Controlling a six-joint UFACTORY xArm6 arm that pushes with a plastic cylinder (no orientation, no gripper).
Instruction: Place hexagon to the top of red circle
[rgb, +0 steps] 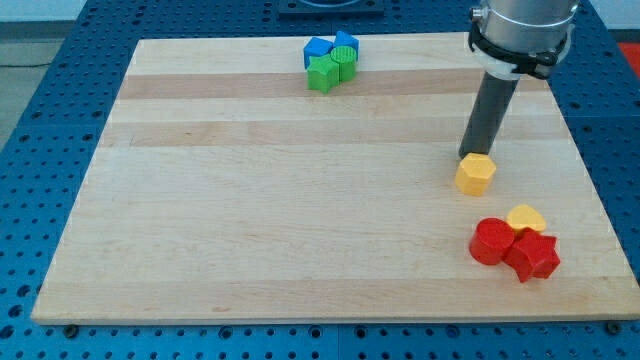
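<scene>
A yellow hexagon (476, 174) lies on the wooden board at the view's right. My tip (469, 155) rests just at its upper left edge, touching or nearly touching it. The red circle (491, 241) lies below the hexagon, near the view's bottom right, with a gap of board between them. A red star (534, 256) presses against the circle's right side and a yellow heart (526, 218) sits on their upper edge.
Near the view's top centre is a tight cluster: a blue block (318, 50), another blue block (346, 43), a green star-like block (322, 74) and a green block (346, 67). The board's right edge (590, 170) runs close to the red blocks.
</scene>
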